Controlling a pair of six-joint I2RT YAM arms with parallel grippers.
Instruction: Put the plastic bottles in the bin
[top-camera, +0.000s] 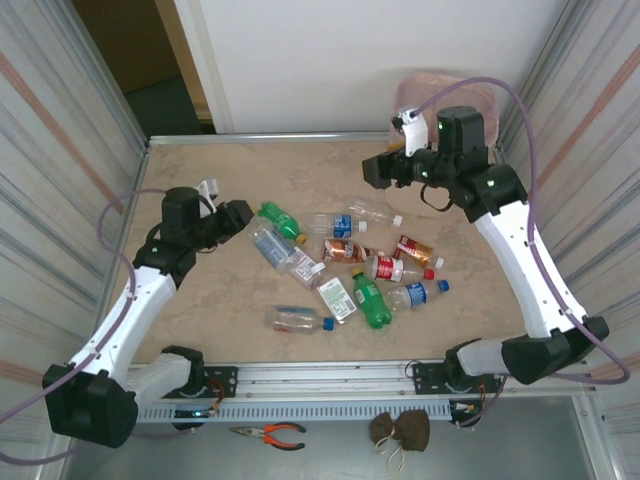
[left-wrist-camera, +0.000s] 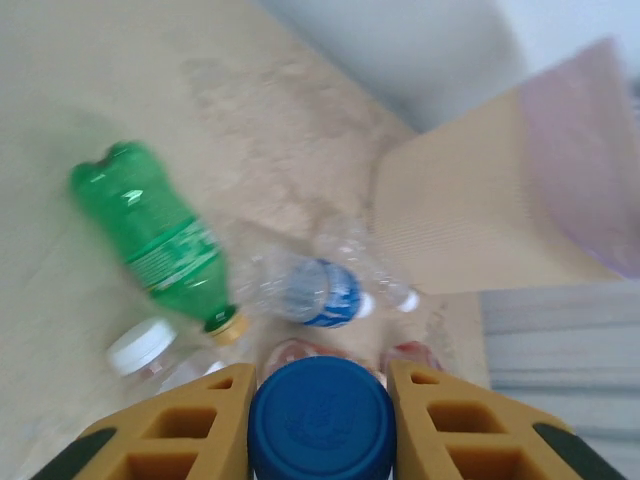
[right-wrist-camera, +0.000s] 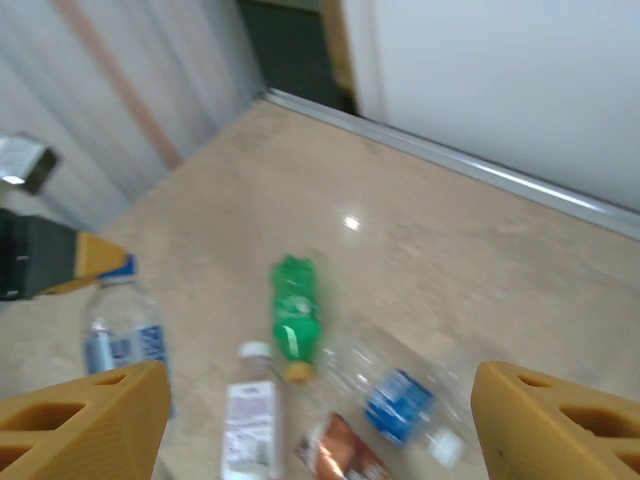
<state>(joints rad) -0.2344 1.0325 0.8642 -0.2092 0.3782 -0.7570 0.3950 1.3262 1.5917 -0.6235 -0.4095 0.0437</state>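
- Left claw is clamped on the blue cap of a clear bottle with a blue label; this bottle is at the left edge of the pile, and I cannot tell whether it is off the table
- Right claw is spread wide with nothing between its fingers; it is over the far right of the table, just in front of the bin
- Bin is pale pink, at the far right corner; the right arm crosses in front and covers its lower part
- Loose bottles lie flat in a cluster mid-table, between the two arms and well apart from the bin
- A green bottle lies nearest the left claw; a second green bottle lies nearer the front
- Several bottles touch or overlap, so the exact count is unclear
- On the front ledge below the table are pliers with orange handles and a small brown pouch
- There is a dark doorway at far left, with a white wall beside it
- Left wrist view: the cap hides the body of the held bottle; a blurred tan shape right of centre cannot be identified
- Right wrist view: blurred, labels unreadable, and both fingers are cut off by the bottom edge
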